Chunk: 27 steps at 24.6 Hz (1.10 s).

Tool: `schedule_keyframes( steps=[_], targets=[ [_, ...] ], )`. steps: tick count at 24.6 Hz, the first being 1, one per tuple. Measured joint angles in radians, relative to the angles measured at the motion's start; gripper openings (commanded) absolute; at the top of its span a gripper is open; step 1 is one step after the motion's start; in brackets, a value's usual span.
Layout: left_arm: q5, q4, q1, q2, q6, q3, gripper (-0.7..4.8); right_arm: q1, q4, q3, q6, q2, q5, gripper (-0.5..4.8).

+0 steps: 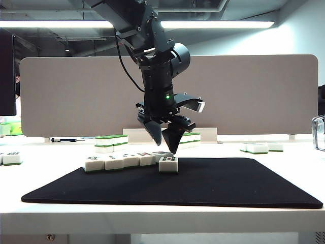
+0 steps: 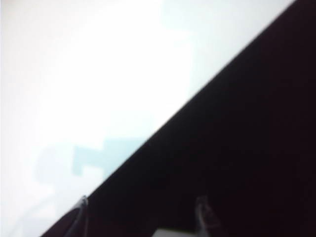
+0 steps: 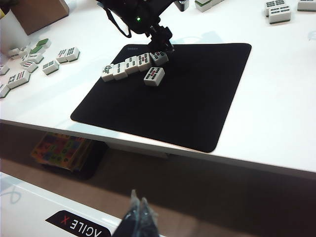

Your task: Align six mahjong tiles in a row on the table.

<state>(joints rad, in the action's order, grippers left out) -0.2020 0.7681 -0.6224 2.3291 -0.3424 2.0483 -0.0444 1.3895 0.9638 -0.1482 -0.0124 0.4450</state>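
- The bench (image 1: 284,168) is a wide white top, seen from the front in the exterior view
- A grey divider (image 1: 76,96) stands upright along its far edge
- A black mat (image 1: 213,183) lies flat in the middle of the bench; the right wrist view shows its rounded corners
- The left arm (image 1: 152,56) comes down from above over the mat's far left part
- The left tool (image 1: 166,136) points down with its two dark fingers (image 1: 155,133) apart, a clear gap between them and nothing held; its tips hang just above the right end of the tile row, and whether they touch a tile I cannot tell
- The left wrist view is blurred, showing white bench against dark mat, with the two fingertips and a bit of a tile at the bottom edge
- The right tool (image 3: 139,217) is held high and off the bench edge, well apart from the tiles; its fingertips look pressed together with nothing between them
- Six tiles (image 3: 131,65) lie on the mat's far left part: five face up and touching in a slightly slanted row
- The sixth tile (image 3: 154,76) lies just in front of the row's right end, out of line
- Spare tiles (image 3: 34,61) are scattered on the bare bench left of the mat, and more tiles (image 1: 259,148) sit on the far right
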Motion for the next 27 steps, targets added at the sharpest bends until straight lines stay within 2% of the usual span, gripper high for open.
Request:
schedule_keyframes(
  steps=[9,12,14,17,21,23,25,27],
  targets=[
    [0.0,0.091,-0.003,0.001,-0.001,0.001,2.77,0.0,0.0,0.0,0.0,0.0,0.0,-0.01],
    [-0.001,0.099,-0.003,0.003,0.001,0.059,2.77,0.0,0.0,0.0,0.0,0.0,0.0,-0.01],
    [0.001,0.106,-0.006,-0.023,0.038,0.108,2.77,0.0,0.0,0.0,0.0,0.0,0.0,-0.01],
    [0.01,0.138,-0.015,-0.092,0.158,0.123,2.77,0.0,0.0,0.0,0.0,0.0,0.0,-0.01],
    [0.116,0.272,-0.018,-0.161,0.267,0.122,2.77,0.0,0.0,0.0,0.0,0.0,0.0,-0.01],
    [0.129,0.333,-0.024,-0.175,0.392,0.123,2.77,0.0,0.0,0.0,0.0,0.0,0.0,-0.01],
    [0.139,0.428,-0.031,-0.162,0.595,0.122,2.76,0.0,0.0,0.0,0.0,0.0,0.0,-0.01],
    [0.149,0.468,-0.042,-0.14,0.675,0.121,2.66,0.0,0.0,0.0,0.0,0.0,0.0,-0.01]
  ],
)
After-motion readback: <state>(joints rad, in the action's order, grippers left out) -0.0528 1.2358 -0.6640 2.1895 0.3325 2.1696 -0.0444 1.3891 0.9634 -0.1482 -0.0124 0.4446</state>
